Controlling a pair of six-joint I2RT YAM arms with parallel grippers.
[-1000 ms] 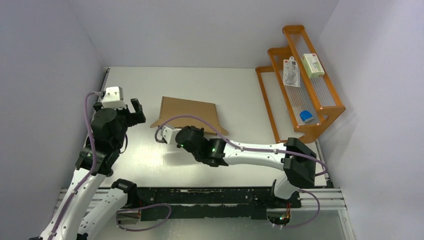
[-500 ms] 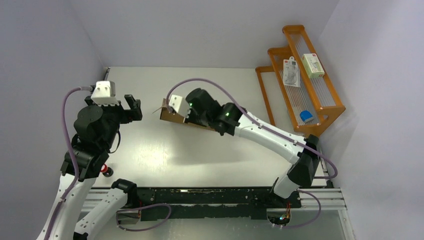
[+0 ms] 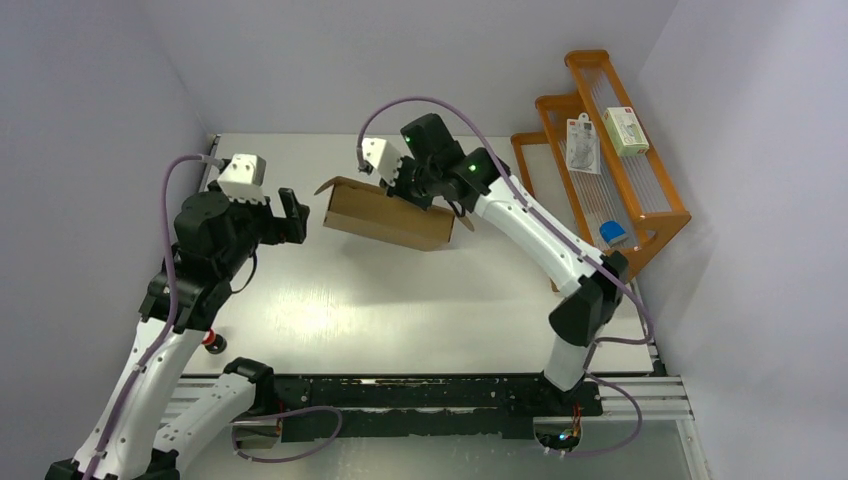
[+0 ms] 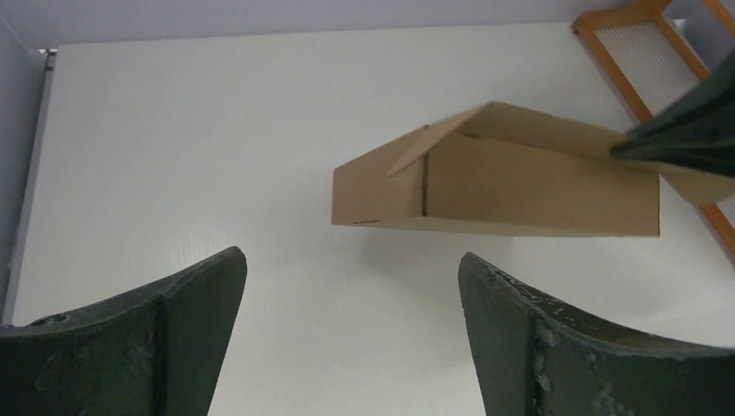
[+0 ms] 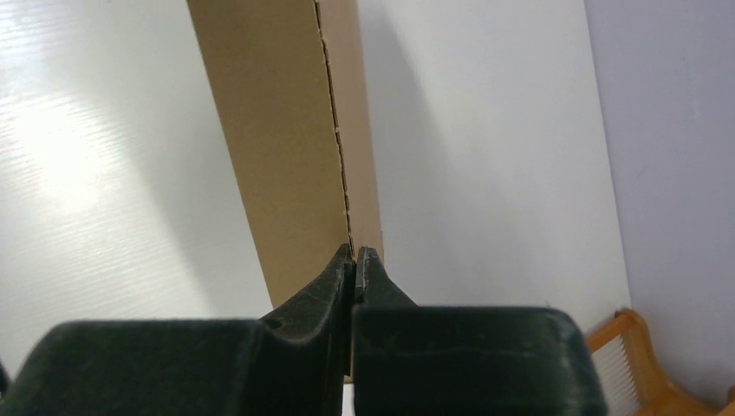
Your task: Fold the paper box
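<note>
- Top view: right hand point(image 3: 394, 189) is clamped on the upper edge of the paper box point(image 3: 385, 215), which hangs below it, apparently clear of the worktop point(image 3: 400, 300). Left hand point(image 3: 292, 216) is spread and empty, just off the box's end.
- Left wrist view: the box point(image 4: 520, 186) lies ahead of the fingers point(image 4: 186, 299), apart from them, with its end flap loose and a shadow beneath.
- Right wrist view: fingertips are pinched shut on a creased panel, which runs away ahead of them.
- Judged step: presenting the half-formed box. The next move likely needs the left hand to close on that end flap and tuck it in.
</note>
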